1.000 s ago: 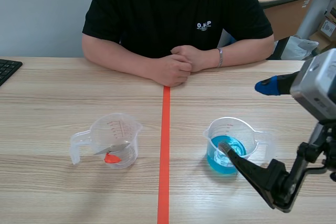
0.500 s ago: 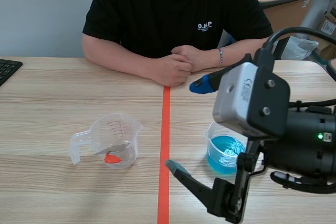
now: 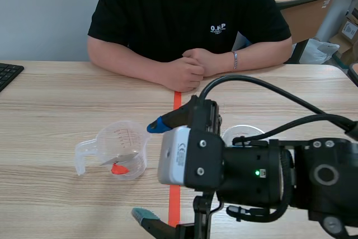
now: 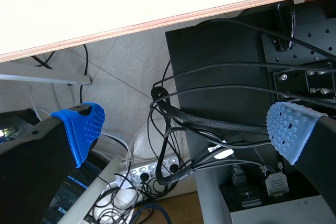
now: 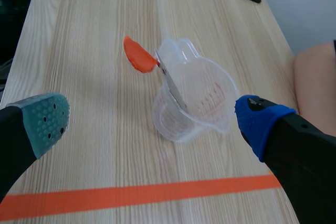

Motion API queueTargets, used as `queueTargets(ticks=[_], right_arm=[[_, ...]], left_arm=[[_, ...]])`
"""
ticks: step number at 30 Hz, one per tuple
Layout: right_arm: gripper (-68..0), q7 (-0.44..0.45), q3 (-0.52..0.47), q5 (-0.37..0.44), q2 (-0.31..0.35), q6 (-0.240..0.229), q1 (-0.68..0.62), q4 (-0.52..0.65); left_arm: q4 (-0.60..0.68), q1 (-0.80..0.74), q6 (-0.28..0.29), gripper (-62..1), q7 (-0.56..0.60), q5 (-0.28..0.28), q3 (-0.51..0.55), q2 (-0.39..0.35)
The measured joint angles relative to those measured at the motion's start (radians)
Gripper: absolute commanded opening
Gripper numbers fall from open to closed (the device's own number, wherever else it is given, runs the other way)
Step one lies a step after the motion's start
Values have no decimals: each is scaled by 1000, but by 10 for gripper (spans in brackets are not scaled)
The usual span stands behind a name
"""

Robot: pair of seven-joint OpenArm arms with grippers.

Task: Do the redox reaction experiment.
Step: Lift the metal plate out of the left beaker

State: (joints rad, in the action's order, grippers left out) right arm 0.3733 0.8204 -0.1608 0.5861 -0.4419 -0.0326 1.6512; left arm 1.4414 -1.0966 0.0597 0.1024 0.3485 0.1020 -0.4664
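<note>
Left gripper (image 4: 187, 129), spread wide, appears only in its wrist view.

Clear measuring cup (image 3: 120, 148) with red scale marks, orange-red piece (image 3: 118, 168) inside; pale wood-grain surface (image 3: 56, 104); orange-red tape stripe (image 3: 177, 102); black keyboard (image 3: 8, 74).

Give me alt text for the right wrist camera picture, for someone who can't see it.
An open claw hovers over a wooden table, with a clear measuring cup ahead of it. A grey strip with an orange-red end leans in the cup.
</note>
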Motion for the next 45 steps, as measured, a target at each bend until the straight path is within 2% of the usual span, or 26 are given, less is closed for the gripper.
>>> queueTargets(ticks=[6,9,11,12,16,20,24,26,30,33,40,45], right_arm=[[4,19,56,-92,-60,0,36,-44],[4,27,80,-118,-77,32,45,-45],[4,31,92,-125,-85,34,56,-45],[-11,30,94,-133,-90,32,61,-45],[-149,30,100,-166,-99,31,71,-45],[-252,30,100,-165,-98,31,71,-45],[-323,30,100,-165,-98,37,71,-45],[-347,30,100,-165,-98,60,71,-45],[-348,31,99,-165,-98,113,71,-45],[-392,31,98,-165,-98,151,71,-45],[-571,30,97,-165,-98,150,71,-45],[-660,29,97,-165,-98,150,85,-45]], left_arm=[[0,0,0,14,0,0,0,0],[0,0,0,14,0,0,0,-1],[0,0,0,14,0,0,0,-2],[0,0,0,14,0,0,0,-2],[0,0,1,14,0,0,0,-2],[0,0,1,14,-8,-7,0,-2],[0,0,1,14,-8,-7,0,-2],[0,0,1,14,-8,-7,0,-2],[0,0,4,14,-8,-7,0,-2],[0,0,12,14,-8,-7,0,-2],[0,0,13,14,-8,-7,0,-2],[0,0,39,14,-8,-7,0,-2]])
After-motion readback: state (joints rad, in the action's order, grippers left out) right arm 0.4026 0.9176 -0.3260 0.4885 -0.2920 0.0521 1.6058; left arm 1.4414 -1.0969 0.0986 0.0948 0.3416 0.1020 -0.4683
